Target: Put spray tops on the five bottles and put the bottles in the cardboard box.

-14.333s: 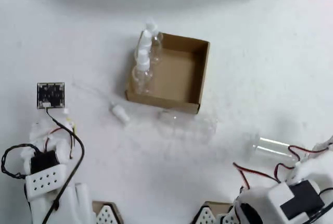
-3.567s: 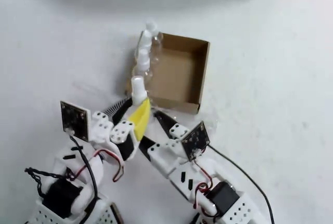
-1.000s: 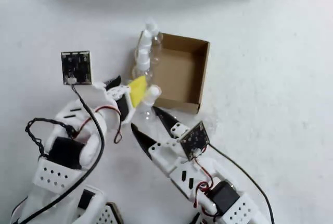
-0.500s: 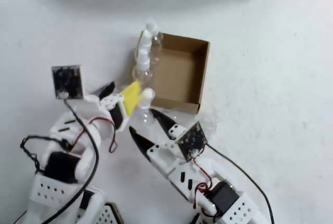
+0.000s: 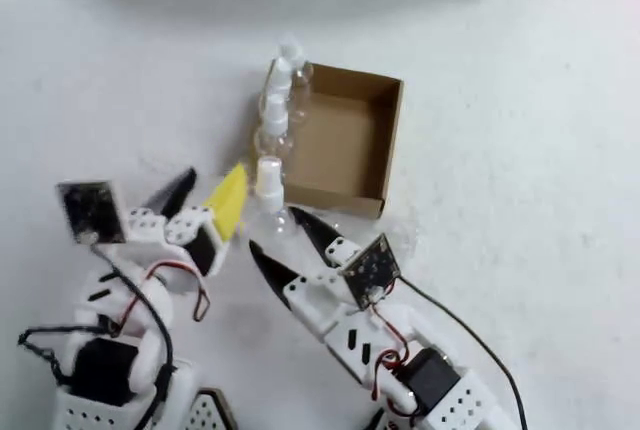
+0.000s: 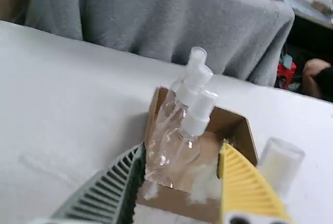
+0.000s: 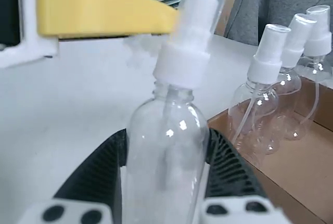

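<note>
Bottle four (image 7: 164, 146) is upright just outside the cardboard box (image 5: 392, 140), by its near left corner. The right gripper (image 5: 272, 230) has hold of it: in the right wrist view the black jaws press against both sides of the clear body, closed as far as its width lets them. The change is up top. Some seconds ago the left gripper (image 5: 216, 170) is right over the neck with the spray top (image 5: 268, 175) pinched in it. A second ago the top sits crooked with the yellow finger alongside. Now the top stands straight on the neck, and the left gripper is drawn back toward its own base, apart from the bottle, jaws spread wide with nothing between them. The right gripper keeps its place through that last second. I judge the capping step for this bottle finished, though these views cannot show whether the top is fully home. Three capped bottles (image 5: 272, 135) already stand in a row along the box's left wall, so this one makes four. Its remaining step is the short lift over the wall onto the box's free floor. A faint clear shape (image 5: 408, 240) beside the right arm, in front of the box, may be the fifth bottle; I cannot be sure.
</note>
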Available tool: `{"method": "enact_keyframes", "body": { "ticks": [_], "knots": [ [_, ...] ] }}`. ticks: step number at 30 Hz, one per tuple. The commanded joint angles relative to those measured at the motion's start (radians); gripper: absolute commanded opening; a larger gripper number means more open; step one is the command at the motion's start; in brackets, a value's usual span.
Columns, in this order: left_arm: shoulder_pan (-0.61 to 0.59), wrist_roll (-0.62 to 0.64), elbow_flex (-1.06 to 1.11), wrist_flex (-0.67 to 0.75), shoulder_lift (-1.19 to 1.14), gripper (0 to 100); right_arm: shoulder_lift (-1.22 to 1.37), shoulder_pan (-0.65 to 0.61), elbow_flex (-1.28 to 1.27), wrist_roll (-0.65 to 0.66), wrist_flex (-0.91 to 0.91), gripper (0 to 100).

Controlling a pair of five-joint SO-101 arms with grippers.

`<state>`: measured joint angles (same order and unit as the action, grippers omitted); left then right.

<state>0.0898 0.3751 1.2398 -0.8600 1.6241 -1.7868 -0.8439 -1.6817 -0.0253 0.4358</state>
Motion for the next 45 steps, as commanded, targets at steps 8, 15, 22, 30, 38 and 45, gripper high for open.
{"method": "enact_keyframes", "body": {
  "ticks": [8, 15, 22, 30, 38, 45],
  "knots": [
    [-0.045, 0.009, -0.161, -0.143, 0.133, 3, -0.016, 0.13, -0.009, 0.011, -0.077, 1.5],
    [0.062, -0.046, -0.17, -0.235, 0.206, 2, -0.013, 0.18, 0.031, 0.012, -0.199, 1.5],
    [0.131, -0.094, -0.169, -0.281, 0.206, 2, -0.008, 0.202, 0.198, 0.021, -0.208, 1.5],
    [0.486, -0.094, -0.175, -0.305, 0.208, 2, 0.245, 0.206, 0.361, 0.101, -0.306, 1.5],
    [0.674, -0.095, -0.164, -0.33, 0.208, 2, 0.496, 0.197, 0.488, 0.078, -0.417, 1.5],
    [0.671, -0.25, -0.006, -0.199, 0.208, 2, 0.498, 0.122, 0.568, -0.048, -0.285, 1.5]
  ]
}}
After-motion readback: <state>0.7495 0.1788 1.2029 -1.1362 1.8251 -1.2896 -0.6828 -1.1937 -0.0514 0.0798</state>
